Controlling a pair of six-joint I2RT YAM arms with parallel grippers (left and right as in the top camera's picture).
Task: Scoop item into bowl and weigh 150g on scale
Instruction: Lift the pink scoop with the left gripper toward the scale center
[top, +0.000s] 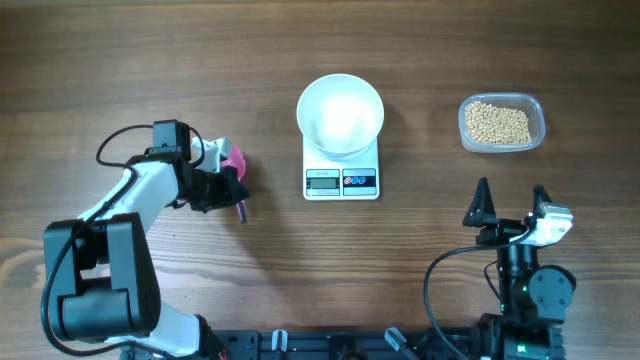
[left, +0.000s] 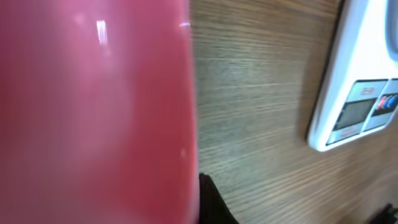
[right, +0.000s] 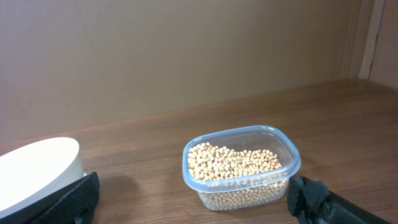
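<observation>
The white bowl (top: 341, 115) stands on the white scale (top: 341, 182) at the table's middle back; I see nothing in it. The tan beans (top: 498, 122) lie in a clear plastic tub (top: 536, 110) at the back right, and the right wrist view also shows the beans (right: 233, 163). My left gripper (top: 228, 187) is left of the scale, shut on a pink scoop (top: 234, 160). That scoop (left: 93, 112) fills the left half of the left wrist view, beside one dark finger (left: 214, 205). My right gripper (top: 510, 205) stands open in front of the tub, holding nothing.
In the left wrist view the scale's corner (left: 357, 93), with its display, shows at the right. The right wrist view has the bowl's edge (right: 37, 171) at the left. Both arm bases sit at the table's front edge.
</observation>
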